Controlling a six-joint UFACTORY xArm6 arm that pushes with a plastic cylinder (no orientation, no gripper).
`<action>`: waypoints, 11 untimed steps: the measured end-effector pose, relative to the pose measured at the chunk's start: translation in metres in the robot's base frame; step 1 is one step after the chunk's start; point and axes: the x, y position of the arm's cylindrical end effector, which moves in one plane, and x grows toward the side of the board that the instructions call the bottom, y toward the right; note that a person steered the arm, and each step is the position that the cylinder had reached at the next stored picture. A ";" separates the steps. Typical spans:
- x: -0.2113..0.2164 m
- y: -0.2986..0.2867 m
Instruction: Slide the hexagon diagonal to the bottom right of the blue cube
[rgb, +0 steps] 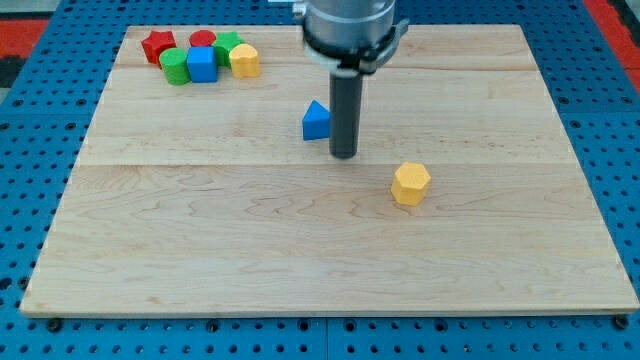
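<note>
The rod comes down from the view's top, and my tip (344, 155) rests on the board (300, 250) just right of the blue triangle (316, 120), close beside it; whether they touch cannot be told. The arm has no fingers, so nothing is grasped or released; the rod ends bare.

The yellow hexagon (411, 184) lies alone below and to the right of the tip, apart from it, on open wood near the board's middle. It stands upright on a flat face.

The blue cube (202, 65) sits in a cluster near the top left corner, well apart from the hexagon. A green cylinder (175, 66) is just left of the cube, touching or nearly so. A red star (157, 45) lies above and left of the cylinder. A red block (203, 40) shows behind the cube, its shape hard to make out. A green block (227, 46) stands above and right of the cube, and a yellow block (245, 60) with a rounded outline lies at the cluster's right end.

The board rests on a blue pegboard table (40, 120).
</note>
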 end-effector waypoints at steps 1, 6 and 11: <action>-0.058 -0.075; 0.062 0.179; 0.176 -0.049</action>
